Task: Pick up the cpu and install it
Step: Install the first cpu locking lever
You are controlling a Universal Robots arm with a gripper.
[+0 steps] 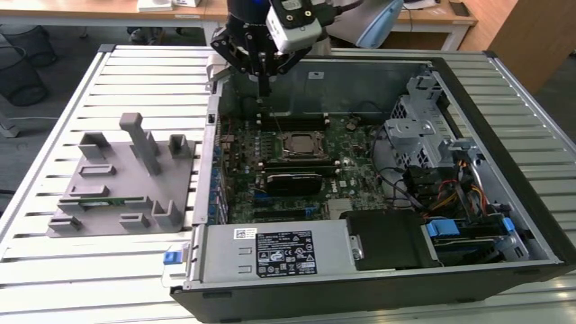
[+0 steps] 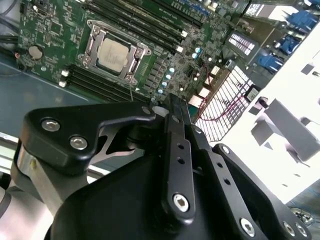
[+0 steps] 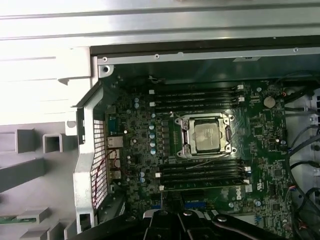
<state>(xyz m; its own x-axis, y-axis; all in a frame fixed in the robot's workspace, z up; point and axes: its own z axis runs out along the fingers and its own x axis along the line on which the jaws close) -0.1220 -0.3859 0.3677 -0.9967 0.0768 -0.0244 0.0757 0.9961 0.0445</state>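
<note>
Lying inside the case (image 1: 360,77), cpu (image 3: 207,137) fills its socket (image 3: 184,135).

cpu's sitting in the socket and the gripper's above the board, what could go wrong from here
1. The cpu lies inside the socket frame, but whether it sits flush cannot be told; pressing on it askew might damage it.
2. The shut gripper hangs above the board near the memory slots and the case wall; a careless descent may strike them.

The cpu (image 3: 207,136) is showing a smooth silver-grey metal top. My gripper (image 2: 174,100) is presenting a matt black finish with bright screw heads. The fixture (image 1: 126,182) is appearing as matt grey plastic, and the table (image 1: 135,74) as ribbed pale metal.
</note>
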